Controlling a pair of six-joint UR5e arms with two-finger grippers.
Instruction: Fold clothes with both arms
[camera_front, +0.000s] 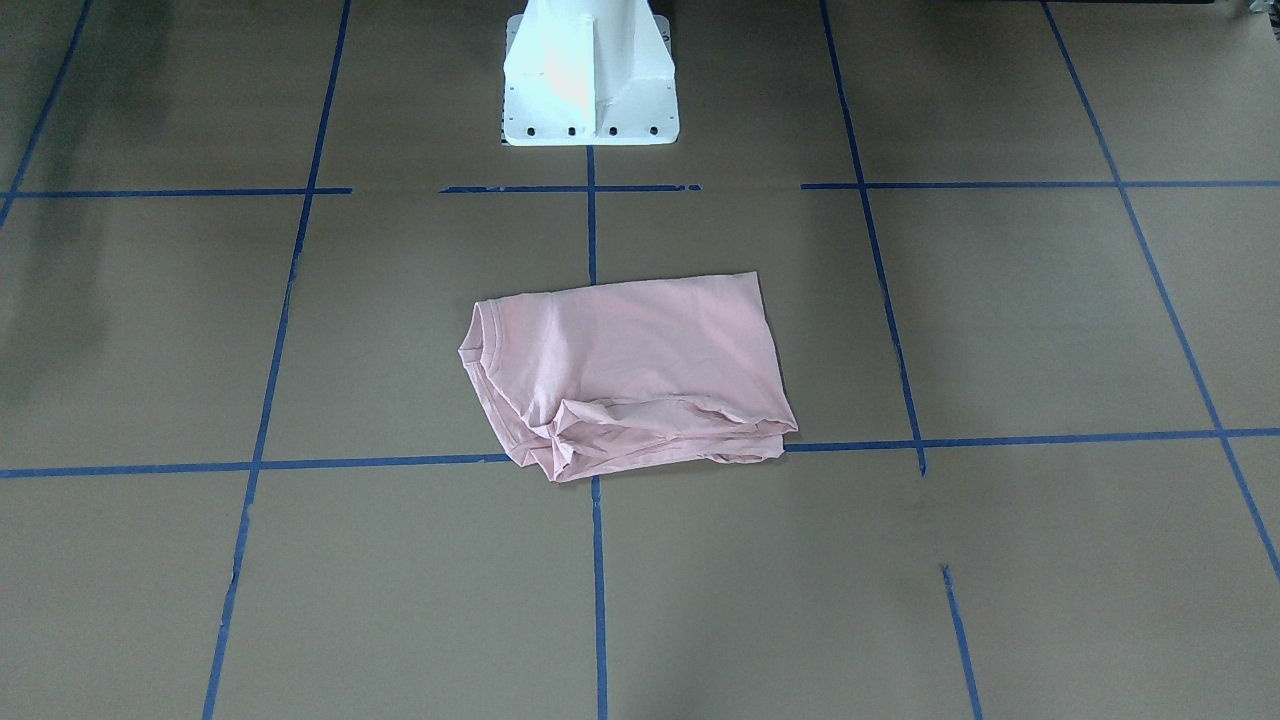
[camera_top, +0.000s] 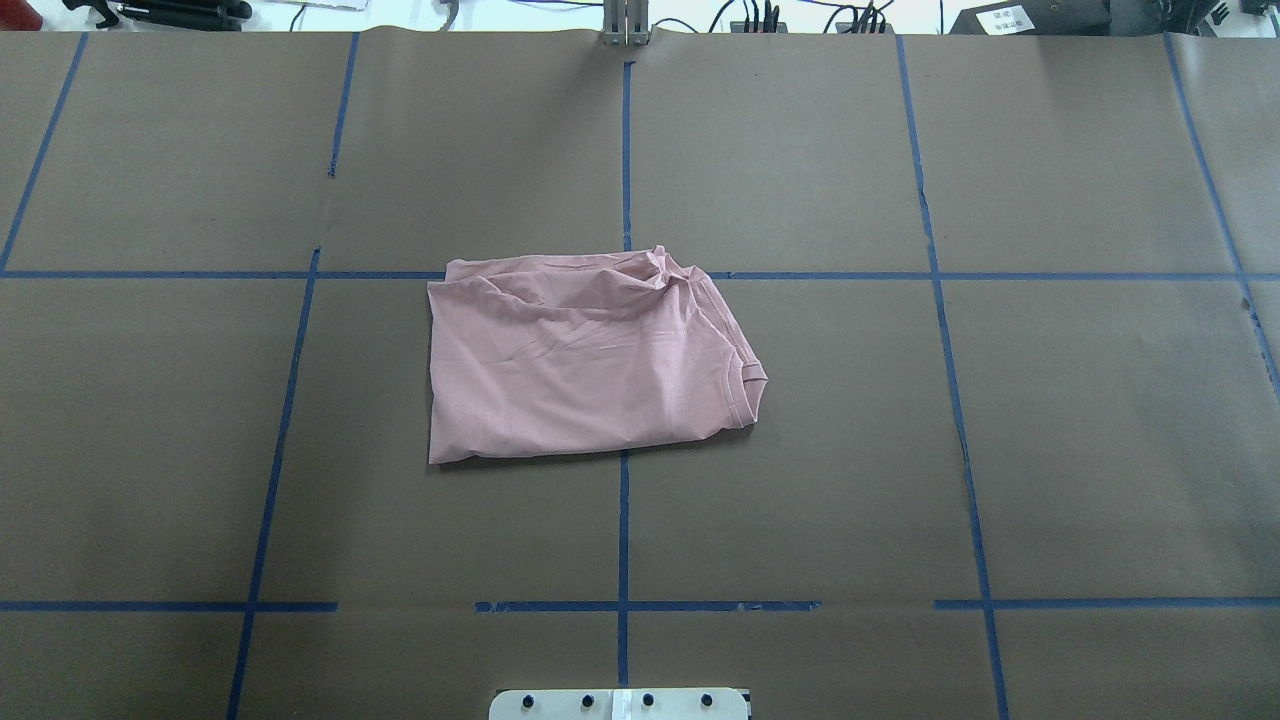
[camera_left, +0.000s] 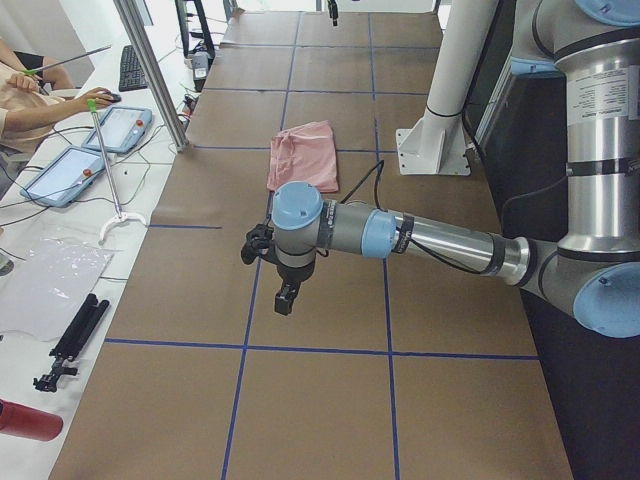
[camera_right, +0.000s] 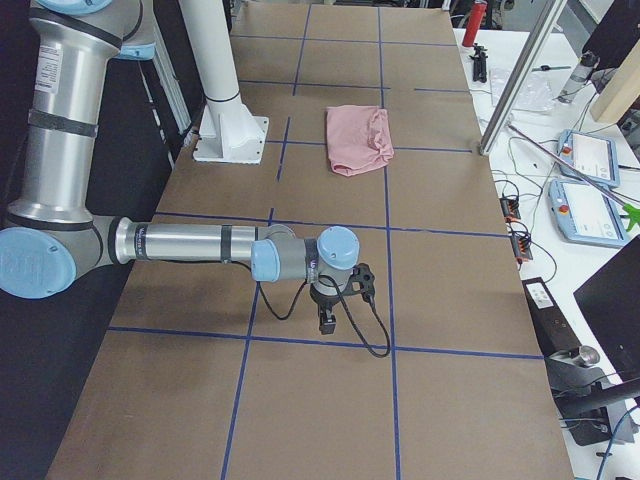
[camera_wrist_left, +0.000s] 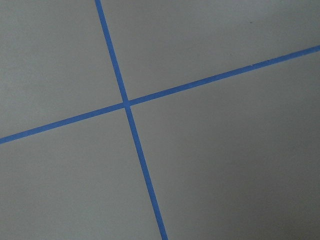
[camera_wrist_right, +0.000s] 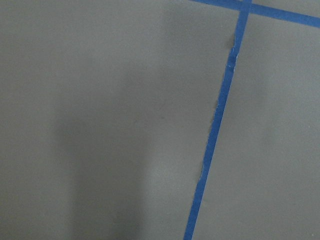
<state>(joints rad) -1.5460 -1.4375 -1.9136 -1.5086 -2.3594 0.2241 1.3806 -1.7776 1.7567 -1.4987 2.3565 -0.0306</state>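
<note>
The pale pink T-shirt lies folded into a rough rectangle at the table's middle, with the collar at one end and bunched folds along the far edge in the overhead view. Its print is hidden. It also shows in the exterior left view and the exterior right view. My left gripper hangs over bare paper far from the shirt, near the table's left end. My right gripper hangs over bare paper near the right end. I cannot tell whether either is open. Both wrist views show only paper and tape.
Brown paper with a blue tape grid covers the table. The white pedestal stands at the robot's side of the table. A slanted metal pole, teach pendants and an operator's hand are beyond the far edge.
</note>
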